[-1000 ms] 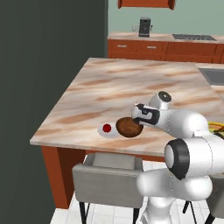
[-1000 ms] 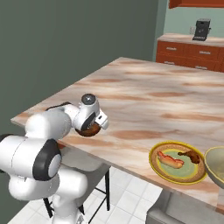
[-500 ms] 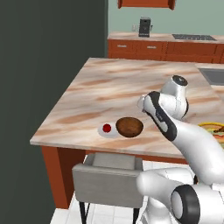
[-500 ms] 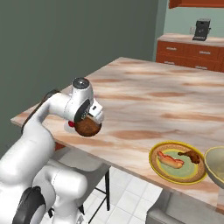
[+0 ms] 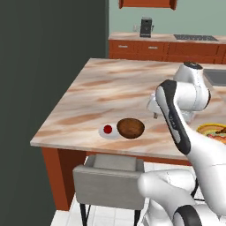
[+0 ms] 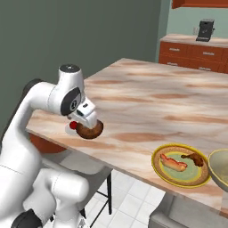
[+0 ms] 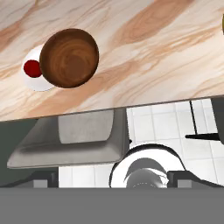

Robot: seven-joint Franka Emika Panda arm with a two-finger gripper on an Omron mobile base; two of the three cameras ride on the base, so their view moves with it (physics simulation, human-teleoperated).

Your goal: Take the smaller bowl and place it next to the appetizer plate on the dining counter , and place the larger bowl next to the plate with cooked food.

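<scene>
Smaller bowl (image 7: 69, 57) sits upper left, touching the appetizer plate (image 7: 31, 75) as the task wants, and the gripper hangs spread, empty.

Dark green-grey wall (image 5: 48, 88) on left, paler teal wall (image 5: 194, 17) at back. Red-brown wall counter with drawers (image 5: 163, 46) along back wall, pale top. Small dark appliance (image 5: 146, 27) standing on it; cooktop (image 5: 195, 38) further right. Red-brown upper cabinet (image 5: 148, 3) above. Sink edge (image 5: 217, 76) at right. Floor: white tiles (image 7: 162, 124), grey grout. Grey upholstered chair (image 5: 110, 184) with dark legs tucked at near edge of island. Light even, soft shadows.
</scene>
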